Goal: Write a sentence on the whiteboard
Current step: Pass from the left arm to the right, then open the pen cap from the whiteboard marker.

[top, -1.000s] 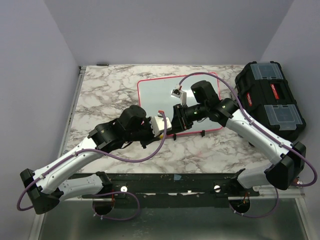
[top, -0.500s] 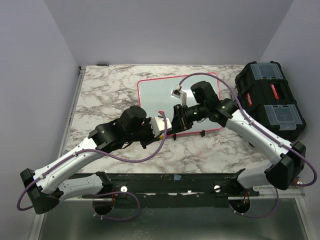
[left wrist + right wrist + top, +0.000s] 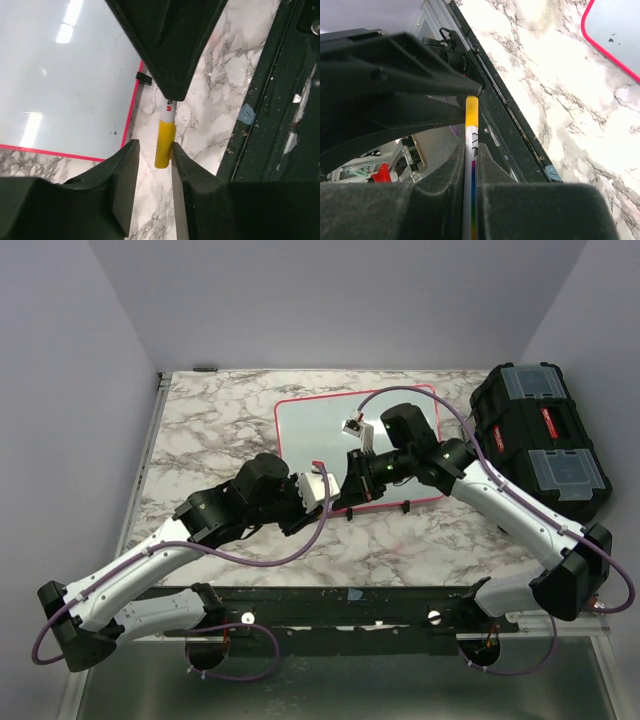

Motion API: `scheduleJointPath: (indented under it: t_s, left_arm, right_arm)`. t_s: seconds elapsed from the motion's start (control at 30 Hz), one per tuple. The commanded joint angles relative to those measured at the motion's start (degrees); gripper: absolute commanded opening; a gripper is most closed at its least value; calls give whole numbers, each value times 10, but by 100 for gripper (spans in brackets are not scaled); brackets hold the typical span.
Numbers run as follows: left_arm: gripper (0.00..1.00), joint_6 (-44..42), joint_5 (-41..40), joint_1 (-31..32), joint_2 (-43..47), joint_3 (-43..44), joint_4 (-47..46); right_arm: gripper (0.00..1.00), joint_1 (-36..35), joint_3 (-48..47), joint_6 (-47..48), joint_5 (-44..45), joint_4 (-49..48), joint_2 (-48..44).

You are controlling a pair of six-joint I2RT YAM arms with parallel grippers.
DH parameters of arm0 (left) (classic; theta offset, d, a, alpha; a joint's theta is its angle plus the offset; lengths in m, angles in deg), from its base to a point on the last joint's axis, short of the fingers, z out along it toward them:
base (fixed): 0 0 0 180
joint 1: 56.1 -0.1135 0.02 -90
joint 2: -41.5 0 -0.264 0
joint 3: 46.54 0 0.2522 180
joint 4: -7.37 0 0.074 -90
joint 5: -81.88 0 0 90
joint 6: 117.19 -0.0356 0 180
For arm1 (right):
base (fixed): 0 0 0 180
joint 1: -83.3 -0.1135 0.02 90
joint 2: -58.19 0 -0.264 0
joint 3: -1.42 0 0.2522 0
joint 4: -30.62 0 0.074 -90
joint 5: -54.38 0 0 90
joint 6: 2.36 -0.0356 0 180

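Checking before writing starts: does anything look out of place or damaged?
Nothing spilled or broken. The whiteboard lies flat, bare except tiny dark specks; the yellow marker spans from the open left pincer to the right pincer, shut on it.

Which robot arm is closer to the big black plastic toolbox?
Right. The right arm runs just beside the black plastic toolbox; the left arm lies well to its left.

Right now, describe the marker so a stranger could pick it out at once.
Find the pink-rimmed whiteboard on the marble table; the two arms meet at its near edge. Pinched in the right arm's fingers is the marker: a thin white barrel with a yellow end, the only yellow thing there.
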Motion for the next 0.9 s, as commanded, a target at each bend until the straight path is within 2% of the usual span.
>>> scheduleJointPath:
  t_s: [0.0, 0.1, 0.3, 0.43, 0.53, 0.6, 0.87]
  left_arm:
    - [43, 3, -35, 2, 29, -13, -26]
    - [55, 5, -45, 2, 42, -22, -34]
    - [59, 7, -28, 2, 44, -27, -34]
    - [58, 15, 3, 2, 34, -27, -41]
    - [48, 22, 4, 2, 13, -19, -32]
    - [45, 24, 6, 2, 4, -13, -29]
    - [44, 27, 34, 2, 13, -14, -38]
  right_arm:
    - [1, -7, -2, -2, 24, 1, -22]
    - [1, -7, -7, 0, 29, 5, -30]
    - [1, -7, -4, -4, 7, -8, -43]
    - [1, -7, 3, -8, -13, -20, -46]
    - [1, -7, 11, -11, -26, -32, -48]
    - [1, -7, 15, -13, -31, -40, -50]
    - [1, -7, 24, -13, -37, -50, -49]
